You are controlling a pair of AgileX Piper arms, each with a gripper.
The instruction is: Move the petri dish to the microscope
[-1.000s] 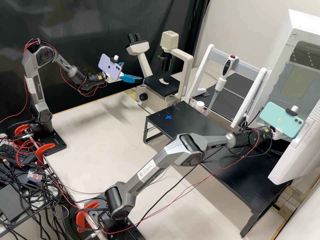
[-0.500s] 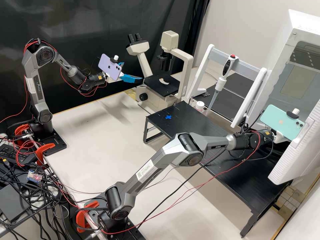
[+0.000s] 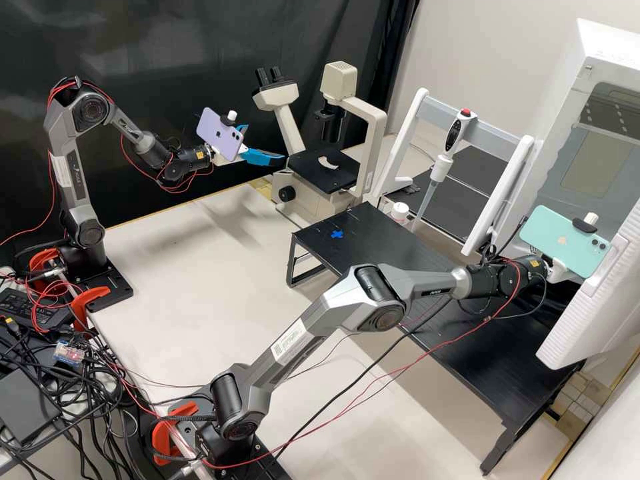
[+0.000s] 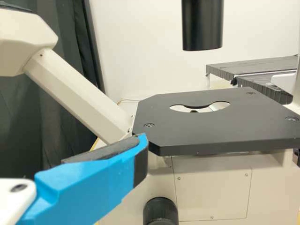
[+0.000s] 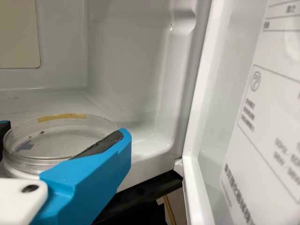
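My left gripper (image 3: 267, 143) is open beside the microscope (image 3: 377, 143), whose black stage (image 3: 313, 175) has a round opening. In the left wrist view, a blue finger of this gripper (image 4: 70, 143) is close to a corner of the stage (image 4: 164, 115). At the incubator, my right gripper (image 3: 559, 269) has its fingers hidden behind the mint phone. The right wrist view has the clear petri dish (image 5: 56, 138) level between the two fingers of this gripper (image 5: 65, 131), shut on its sides. Yellow tape marks the dish's rim.
The white incubator (image 3: 567, 127) stands open, its door (image 3: 593, 313) close beside the right gripper. A black raised table (image 3: 393, 250) runs from near the microscope to the incubator. A pipette (image 3: 441, 163) hangs on a white rack (image 3: 417, 127).
The right arm has shifted slightly at the incubator, and its red cables hang a little differently. The left arm keeps its place beside the microscope.
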